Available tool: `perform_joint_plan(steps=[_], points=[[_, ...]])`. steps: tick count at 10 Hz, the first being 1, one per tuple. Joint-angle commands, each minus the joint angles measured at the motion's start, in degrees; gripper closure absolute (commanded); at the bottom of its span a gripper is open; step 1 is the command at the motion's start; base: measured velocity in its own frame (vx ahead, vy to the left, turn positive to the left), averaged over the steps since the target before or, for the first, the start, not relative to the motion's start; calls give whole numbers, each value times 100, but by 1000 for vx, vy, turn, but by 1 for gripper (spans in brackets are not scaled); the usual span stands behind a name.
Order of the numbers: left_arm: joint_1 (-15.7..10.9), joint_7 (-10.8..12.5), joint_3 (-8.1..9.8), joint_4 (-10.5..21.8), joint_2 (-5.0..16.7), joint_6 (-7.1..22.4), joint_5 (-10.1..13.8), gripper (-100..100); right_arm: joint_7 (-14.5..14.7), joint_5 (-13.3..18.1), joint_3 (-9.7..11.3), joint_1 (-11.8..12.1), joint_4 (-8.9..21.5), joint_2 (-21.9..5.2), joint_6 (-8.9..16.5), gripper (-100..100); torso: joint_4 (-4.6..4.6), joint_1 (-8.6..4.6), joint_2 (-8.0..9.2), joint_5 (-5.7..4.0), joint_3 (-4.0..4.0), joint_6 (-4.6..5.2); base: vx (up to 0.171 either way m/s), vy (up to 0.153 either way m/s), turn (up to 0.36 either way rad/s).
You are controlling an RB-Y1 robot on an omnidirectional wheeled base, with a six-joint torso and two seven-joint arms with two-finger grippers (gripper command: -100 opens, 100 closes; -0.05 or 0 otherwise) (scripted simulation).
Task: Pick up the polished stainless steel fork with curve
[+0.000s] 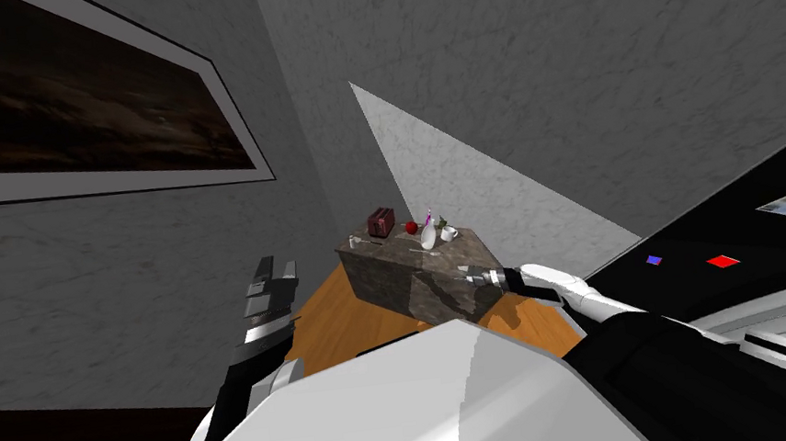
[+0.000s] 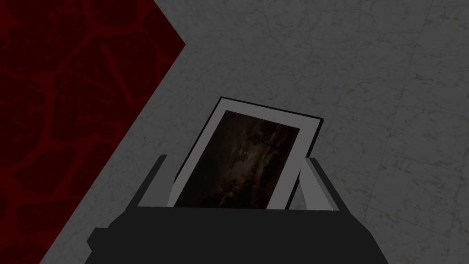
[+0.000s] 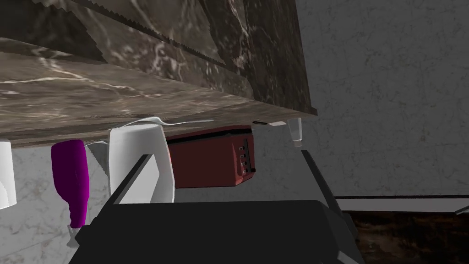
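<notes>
Fork: laid flat on the marble counter, near the vase and toaster.
Right gripper: held at the counter's edge, fingers spread, nothing grasped.
Left gripper: raised aside, fingers spread, empty.

My left gripper is a dark box with two thin, light grey, blade-like fingers rising from it. My right gripper is built the same. My right forearm is white with dark joints and widens into a black upper arm. My left forearm is black, banded in light grey.
</notes>
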Motion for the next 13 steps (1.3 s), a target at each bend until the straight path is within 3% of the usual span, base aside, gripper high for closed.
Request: perform_joint_plan(steps=[1,3,4,5,6,7,9,10,13], points=[[0,0,0,0,0,0,0,0,113,91,185,7,286,-286,-71,-100,0,0,0,0,0,0,95,35,182],[0,0,0,0,0,0,0,0,113,91,185,7,319,-371,-71,-100,-2,0,-6,0,-4,0,56,12,43],[0,0,0,0,0,0,0,0,232,164,358,31,506,-638,-126,-100,2,-6,10,-2,5,1,48,16,184],[-1,0,0,0,0,0,0,0,232,164,358,31,577,-638,-126,-100,1,-4,6,-1,4,-5,62,21,111],[0,0,0,0,0,0,0,0,353,229,536,59,823,-883,-178,-100,1,-1,4,-1,2,0,87,52,191],[0,0,-1,0,0,0,0,0,353,229,536,59,824,-889,-178,-100,-1,8,-5,1,-3,-3,83,45,119],[0,0,0,0,0,0,0,0,595,332,899,123,1280,-1255,-273,-100,-3,6,-14,2,-8,-3,132,53,247],[0,0,-1,0,0,0,0,0,595,332,899,123,1280,-1335,-273,-100,-6,18,-27,3,-16,-6,112,46,109],[1,0,0,0,0,0,0,0,828,403,1252,193,1659,-1697,-358,-100,-3,8,-10,1,-6,1,101,37,155]])
